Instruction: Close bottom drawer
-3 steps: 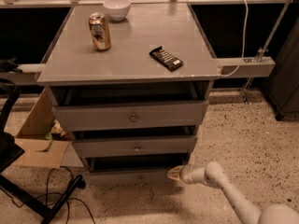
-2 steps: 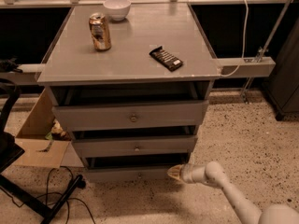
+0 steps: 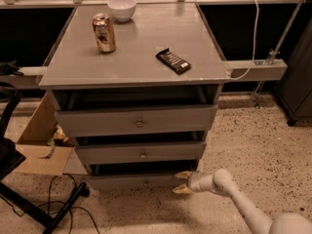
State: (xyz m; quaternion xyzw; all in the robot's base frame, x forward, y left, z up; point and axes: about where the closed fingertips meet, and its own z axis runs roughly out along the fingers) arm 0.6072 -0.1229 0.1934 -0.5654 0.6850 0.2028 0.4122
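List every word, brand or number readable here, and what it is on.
Can: print too blurred to read.
Snack wrapper: pale marks, too blurred to read.
Gripper, by the bottom drawer at its right end: no text.
No readable text anywhere.

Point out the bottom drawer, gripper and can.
bottom drawer (image 3: 122,182), camera view, front panel's left half.
gripper (image 3: 181,182), camera view, between its fingers (image 3: 183,175), by the drawer's right end.
can (image 3: 104,32), camera view, its side.

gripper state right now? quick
Gripper: open, holding nothing, fingers spread at the right end of the bottom drawer front.
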